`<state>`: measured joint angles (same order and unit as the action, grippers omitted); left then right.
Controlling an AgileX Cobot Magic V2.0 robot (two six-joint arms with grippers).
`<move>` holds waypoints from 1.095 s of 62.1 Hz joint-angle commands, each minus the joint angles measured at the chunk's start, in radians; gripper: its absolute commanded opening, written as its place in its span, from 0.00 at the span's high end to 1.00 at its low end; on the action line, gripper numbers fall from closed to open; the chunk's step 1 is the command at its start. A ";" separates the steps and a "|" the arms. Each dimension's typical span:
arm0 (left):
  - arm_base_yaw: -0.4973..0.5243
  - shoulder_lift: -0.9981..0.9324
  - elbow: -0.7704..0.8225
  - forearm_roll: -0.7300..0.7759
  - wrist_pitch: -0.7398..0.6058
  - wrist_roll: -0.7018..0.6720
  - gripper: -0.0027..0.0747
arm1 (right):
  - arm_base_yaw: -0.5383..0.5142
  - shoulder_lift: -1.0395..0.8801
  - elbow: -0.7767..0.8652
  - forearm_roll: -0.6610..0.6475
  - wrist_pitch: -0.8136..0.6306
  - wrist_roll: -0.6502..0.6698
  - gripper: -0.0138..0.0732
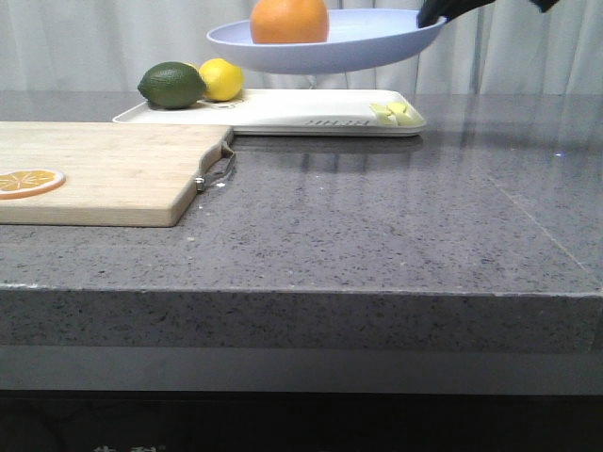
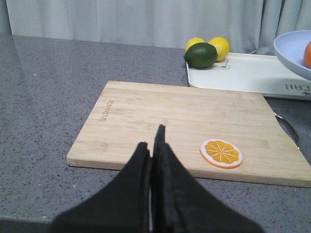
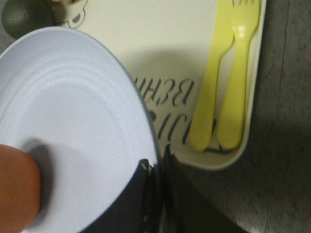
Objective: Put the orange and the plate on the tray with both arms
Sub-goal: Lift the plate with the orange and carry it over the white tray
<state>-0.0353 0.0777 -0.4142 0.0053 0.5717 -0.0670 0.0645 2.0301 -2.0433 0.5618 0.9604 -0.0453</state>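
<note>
In the front view, you see the plate (image 1: pixel 358 42) held in the air above the tray (image 1: pixel 283 111), which lies near the far edge of the counter (image 1: pixel 377 226). The orange (image 1: pixel 289 21) sits on the plate, toward its left side. The right gripper (image 1: pixel 435 13) grasps the plate's right rim. An avocado (image 1: pixel 172 85) and a lemon (image 1: pixel 220 79) rest at the tray's left end, and pale yellow cutlery (image 1: pixel 398 112) lies at its right end. A cutting board (image 1: pixel 104 171) lies toward the left edge of the counter, carrying an orange slice (image 1: pixel 30 182).

In the left wrist view, you see the left gripper (image 2: pixel 152 145) with its jaws clenched together, holding nothing, above the near edge of the cutting board (image 2: pixel 184 121). The orange slice (image 2: pixel 221 153) lies well below and to the right of the fingertips. The tray (image 2: pixel 243 73) lies beyond the board, with the plate (image 2: pixel 291 51) over it.

In the right wrist view, you see the right gripper (image 3: pixel 156 167) with its jaws clamped on the rim of the plate (image 3: pixel 73 131). The orange (image 3: pixel 17 187) rests on the plate. Below lies the tray (image 3: pixel 160 53) with the yellow cutlery (image 3: pixel 223 82).
</note>
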 commanded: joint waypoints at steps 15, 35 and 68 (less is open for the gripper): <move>0.003 0.014 -0.024 -0.005 -0.087 -0.008 0.99 | 0.031 0.277 -0.525 0.089 -0.009 0.080 0.91; 0.003 0.014 -0.019 -0.005 -0.087 -0.008 0.99 | 0.046 0.500 -0.781 0.089 -0.112 0.135 0.91; 0.003 0.014 -0.019 -0.005 -0.088 -0.008 0.99 | 0.046 0.549 -0.780 0.054 -0.177 0.134 0.86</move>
<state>-0.0353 0.0777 -0.4069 0.0053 0.5710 -0.0670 0.1159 2.6622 -2.7821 0.5746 0.8485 0.0848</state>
